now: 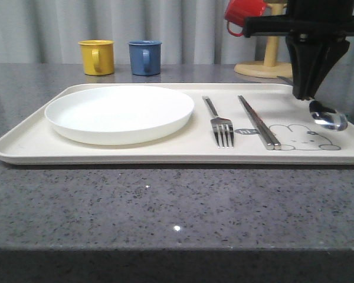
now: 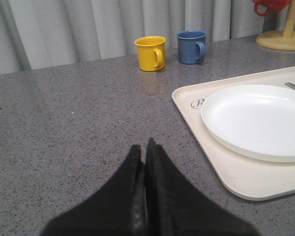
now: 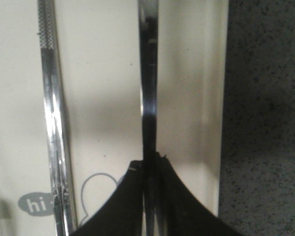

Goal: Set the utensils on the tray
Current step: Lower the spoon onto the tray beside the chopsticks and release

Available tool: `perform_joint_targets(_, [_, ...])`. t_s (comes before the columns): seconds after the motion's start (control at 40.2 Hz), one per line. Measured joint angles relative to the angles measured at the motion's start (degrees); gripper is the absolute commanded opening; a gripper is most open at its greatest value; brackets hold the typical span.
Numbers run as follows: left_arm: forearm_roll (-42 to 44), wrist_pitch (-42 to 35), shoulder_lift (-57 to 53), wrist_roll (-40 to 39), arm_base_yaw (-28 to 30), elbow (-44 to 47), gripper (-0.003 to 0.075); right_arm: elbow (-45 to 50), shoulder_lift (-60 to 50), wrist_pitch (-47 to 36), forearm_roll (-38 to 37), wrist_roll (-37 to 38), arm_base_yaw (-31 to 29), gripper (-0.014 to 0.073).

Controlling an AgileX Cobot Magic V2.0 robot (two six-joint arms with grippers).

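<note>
Spoon: shiny metal, oval bowl point(image 1: 328, 117) held above the right end of the tray, its thin handle pinched between the right fingers point(image 3: 150, 164), which are clamped on it.
Chopsticks: straight silver pair point(image 1: 258, 121) lying side by side just left of the spoon, beside the rabbit drawing.
Fork: four-tined, polished metal point(image 1: 219, 122), between the chopsticks and the plate, apart from both.
Plate: round, smooth, white point(image 1: 119, 112), on the left half of the tray.
Tray: cream rectangle with rounded corners and a low rim point(image 1: 23, 127), flat on the tabletop.
Tabletop: grey speckled stone point(image 1: 165, 200).
Left fingers: black, tapered, pressed together point(image 2: 146, 147) over bare tabletop, near the tray's corner.
Mugs: yellow mug point(image 1: 97, 56) and blue mug point(image 1: 145, 57) behind the tray; red mug point(image 1: 243, 13) on a wooden stand point(image 1: 265, 66).
</note>
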Motion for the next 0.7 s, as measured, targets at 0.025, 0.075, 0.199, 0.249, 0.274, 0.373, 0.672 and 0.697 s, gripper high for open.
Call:
perform_joint_targets(0.025, [0.0, 0.0, 0.0, 0.0, 0.0, 0.0, -0.0018, 0.0, 0.28, 0.0, 0.0, 0.0, -0.06, -0.0048])
perform_joint_targets(0.075, [0.0, 0.0, 0.0, 0.0, 0.0, 0.0, -0.0018, 0.0, 0.74, 0.0, 0.0, 0.0, -0.06, -0.0048])
perform_joint_targets(0.199, [0.0, 0.0, 0.0, 0.0, 0.0, 0.0, -0.0018, 0.0, 1.85, -0.1, 0.0, 0.1, -0.14, -0.0044])
perform_joint_targets(0.249, [0.0, 0.0, 0.0, 0.0, 0.0, 0.0, -0.0018, 0.0, 2.42, -0.25, 0.0, 0.1, -0.21, -0.0013])
perform_joint_targets(0.274, [0.0, 0.0, 0.0, 0.0, 0.0, 0.0, -0.0018, 0.0, 2.67, -0.25, 0.0, 0.1, -0.21, 0.0016])
perform_joint_targets(0.373, [0.0, 0.0, 0.0, 0.0, 0.0, 0.0, -0.0018, 0.0, 3.3, -0.45, 0.0, 0.1, -0.21, 0.0155])
perform_joint_targets(0.672, [0.0, 0.0, 0.0, 0.0, 0.0, 0.0, -0.0018, -0.24, 3.16, -0.58, 0.0, 0.28, -0.21, 0.0372])
perform_joint_targets(0.697, [0.0, 0.0, 0.0, 0.0, 0.0, 0.0, -0.0018, -0.65, 2.91, -0.58, 0.0, 0.28, -0.21, 0.0372])
